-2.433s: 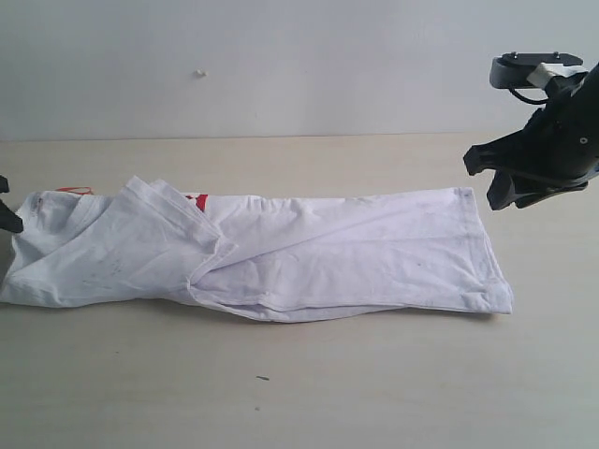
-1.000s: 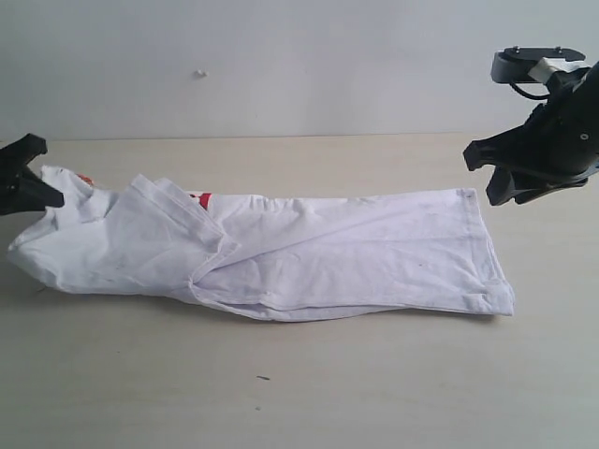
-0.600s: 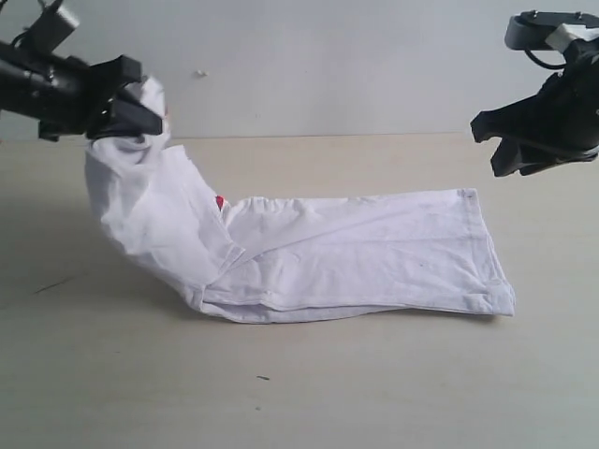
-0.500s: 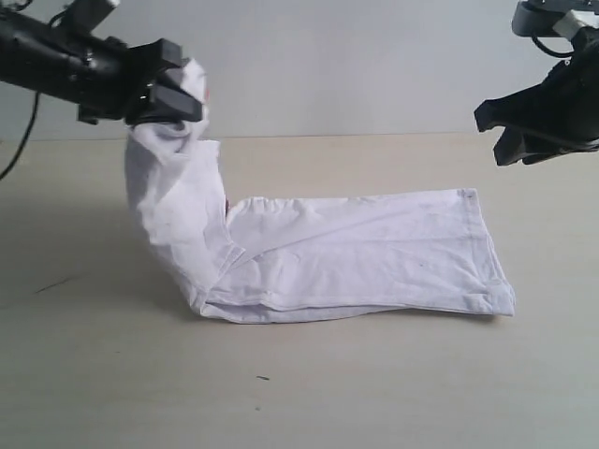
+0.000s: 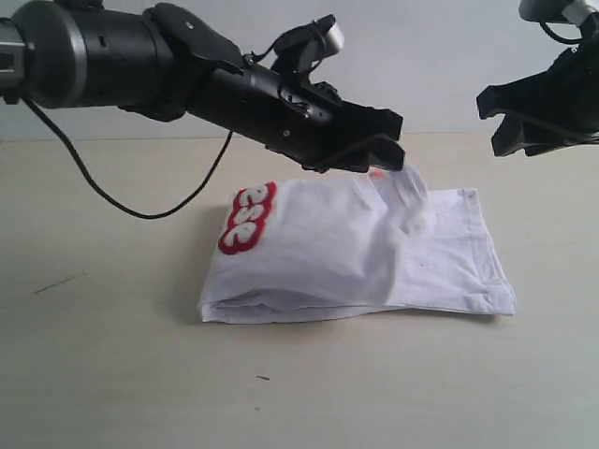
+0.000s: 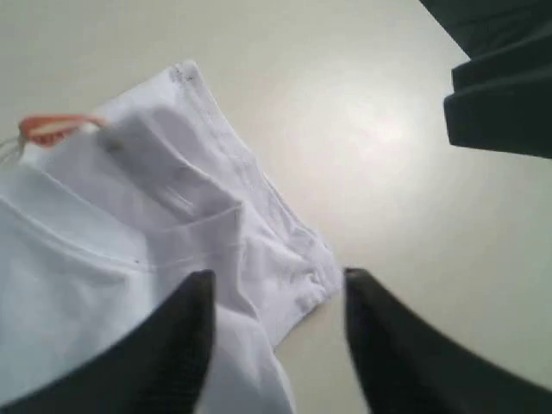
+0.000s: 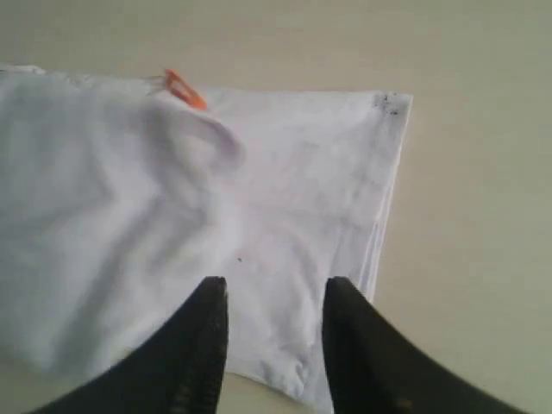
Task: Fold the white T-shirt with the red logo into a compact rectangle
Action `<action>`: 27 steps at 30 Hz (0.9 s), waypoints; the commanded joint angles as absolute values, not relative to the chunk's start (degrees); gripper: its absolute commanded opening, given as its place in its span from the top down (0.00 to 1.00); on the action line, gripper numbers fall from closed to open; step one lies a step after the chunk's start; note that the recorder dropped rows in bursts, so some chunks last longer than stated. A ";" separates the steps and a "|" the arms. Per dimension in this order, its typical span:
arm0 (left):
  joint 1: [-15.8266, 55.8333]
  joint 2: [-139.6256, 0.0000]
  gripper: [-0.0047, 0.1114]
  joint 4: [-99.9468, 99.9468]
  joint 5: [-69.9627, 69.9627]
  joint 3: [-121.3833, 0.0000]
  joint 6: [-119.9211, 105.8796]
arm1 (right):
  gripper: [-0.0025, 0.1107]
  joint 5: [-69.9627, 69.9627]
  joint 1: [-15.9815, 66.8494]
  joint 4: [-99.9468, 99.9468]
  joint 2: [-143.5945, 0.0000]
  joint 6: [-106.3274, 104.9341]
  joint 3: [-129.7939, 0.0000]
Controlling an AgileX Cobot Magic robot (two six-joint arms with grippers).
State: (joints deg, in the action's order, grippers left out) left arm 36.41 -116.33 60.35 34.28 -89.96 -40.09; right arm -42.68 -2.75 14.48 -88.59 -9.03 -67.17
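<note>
The white cotton T-shirt (image 5: 328,253) lies near the middle of the pale beige counter (image 5: 112,374), doubled over itself into a thick, roughly rectangular bundle, with the fold edge on the left of the exterior view and the hem end on the right. On the top layer, close to the fold edge, the red-outlined fuzzy logo (image 5: 248,217) faces up, and only the letters "ese" can be read. The small orange neck tag (image 5: 377,174) shows at the far edge of the upper layer, where the cloth makes a soft bump. The black left end effector (image 5: 398,140) reaches across the middle and hangs just above this bump; it is released, its fingers (image 6: 185,345) standing apart over loose cloth. The black right end effector (image 5: 505,120) is up in the air beyond the hem corner, apart from the shirt, also released, its fingers (image 7: 203,345) apart and gripping nothing
</note>
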 commanded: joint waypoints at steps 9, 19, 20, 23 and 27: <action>32.56 -113.81 0.43 53.28 37.14 -92.29 -35.21 | 0.64 -46.67 -2.71 16.58 -92.54 -10.73 -67.29; 23.03 -103.53 0.46 39.06 43.88 -90.69 -29.49 | 0.48 -38.20 -2.71 31.58 -105.22 -25.55 -67.29; 22.28 -102.79 0.48 38.70 43.88 -90.23 -29.49 | 0.48 -37.62 -2.71 34.03 -106.23 -27.44 -67.29; 20.07 -101.09 0.53 38.06 43.88 -88.62 -29.49 | 0.48 -36.26 -2.71 39.25 -110.21 -33.42 -68.38; 18.37 -100.59 0.53 37.41 44.30 -87.42 -29.49 | 0.47 -35.52 -2.71 39.82 -114.76 -34.89 -71.64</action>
State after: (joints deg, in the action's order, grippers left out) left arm 19.35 -101.19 37.93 43.88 -88.46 -29.79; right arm -37.11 -2.75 38.36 -112.32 -32.67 -69.53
